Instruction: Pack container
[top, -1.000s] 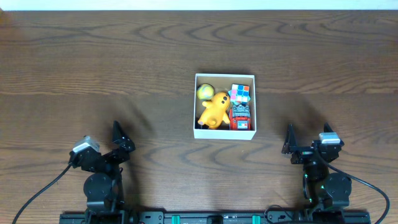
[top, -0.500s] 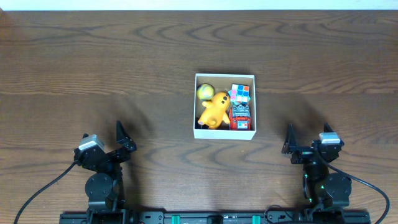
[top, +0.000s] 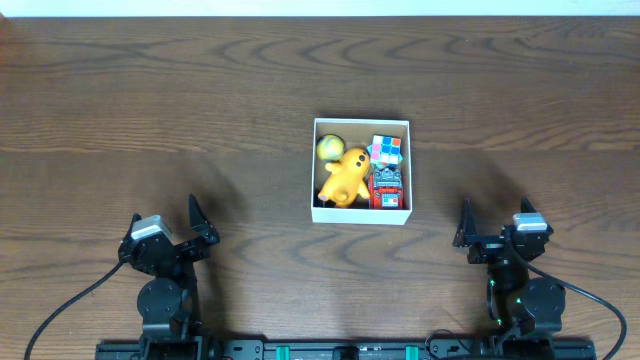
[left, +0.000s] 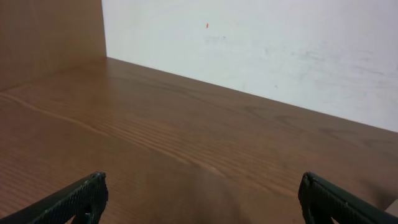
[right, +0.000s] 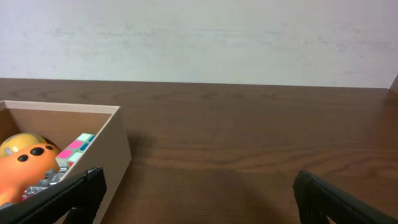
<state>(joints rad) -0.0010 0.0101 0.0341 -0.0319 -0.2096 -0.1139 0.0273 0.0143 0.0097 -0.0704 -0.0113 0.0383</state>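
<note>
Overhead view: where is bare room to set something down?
Bare table lies left, right and behind the container, and in front of it between the left gripper and right gripper. Crowded only inside the container: yellow toy, ball, cube and red toy fill it.

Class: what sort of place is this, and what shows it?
Probably a robotics lab bench: black left arm and right arm at a dark wooden table, plain white wall, square white cardboard box of toys.

Your square, shallow white cardboard box with a brown inside (top: 361, 216) lies flat, lidless, centred on the table (top: 150, 100), holding small toys (top: 345, 175).
</note>
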